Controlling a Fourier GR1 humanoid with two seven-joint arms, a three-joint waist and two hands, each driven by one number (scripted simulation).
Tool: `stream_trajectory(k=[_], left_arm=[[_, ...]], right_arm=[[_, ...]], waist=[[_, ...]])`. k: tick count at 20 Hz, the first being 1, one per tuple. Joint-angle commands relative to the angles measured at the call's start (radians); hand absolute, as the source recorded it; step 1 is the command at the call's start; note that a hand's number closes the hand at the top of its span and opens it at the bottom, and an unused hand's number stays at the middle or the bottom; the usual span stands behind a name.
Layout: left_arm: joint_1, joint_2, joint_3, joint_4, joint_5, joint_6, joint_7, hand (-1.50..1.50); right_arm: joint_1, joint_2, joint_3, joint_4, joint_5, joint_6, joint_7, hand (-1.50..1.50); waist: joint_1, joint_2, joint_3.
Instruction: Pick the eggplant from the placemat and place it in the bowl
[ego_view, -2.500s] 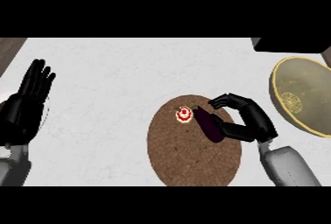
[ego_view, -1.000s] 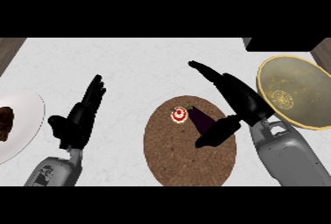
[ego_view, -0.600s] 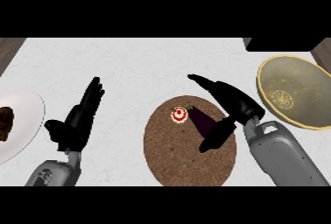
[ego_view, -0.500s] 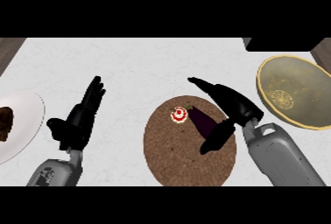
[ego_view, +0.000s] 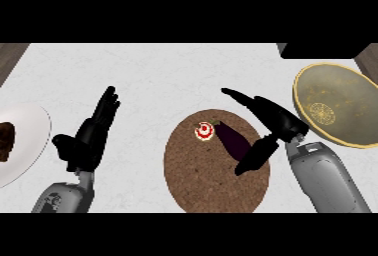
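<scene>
With the eggplant (ego_view: 232, 141) lying near the placemat's (ego_view: 214, 175) right edge and the right hand (ego_view: 270, 120) spread open beside it, thumb low and fingers straight, closing off-centre may roll it away from the bowl (ego_view: 336, 111).

White plate (ego_view: 29, 145) holding a brown item (ego_view: 6, 141), small red-white object (ego_view: 204, 131)

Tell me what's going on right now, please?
Right robot hand open beside eggplant, not gripping. Left robot hand open, resting. Eggplant lies on placemat; bowl to its right. Small red-and-white thing next to eggplant; path to bowl unblocked.
</scene>
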Motion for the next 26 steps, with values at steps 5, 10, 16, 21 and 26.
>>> stream_trajectory(k=[5,10,16,21,26], left_arm=[[-0.023,-0.054,0.040,0.113,-0.040,-0.021,-0.074,0.00],[0.022,-0.042,0.046,-0.018,-0.064,-0.035,0.016,0.00],[-0.014,-0.064,0.089,0.029,-0.055,-0.071,-0.005,0.00],[0.025,-0.096,0.059,-0.045,-0.099,-0.067,0.043,0.00],[-0.016,-0.085,0.104,0.020,-0.097,-0.095,0.018,0.00]], right_arm=[[0.076,0.090,-0.019,-0.067,0.002,-0.009,0.004,-1.50],[0.099,0.128,-0.025,-0.099,-0.007,0.022,0.087,-1.50],[0.147,0.159,-0.023,0.059,0.088,-0.039,-0.094,-1.50],[0.151,0.162,-0.041,0.136,0.129,-0.048,-0.205,-1.50],[0.079,0.112,-0.081,0.223,0.182,-0.037,-0.228,-1.50]], waist=[[-0.004,0.000,0.000],[-0.001,-0.001,0.000],[0.000,0.000,0.000],[0.000,0.000,0.000],[0.000,0.000,0.000]])
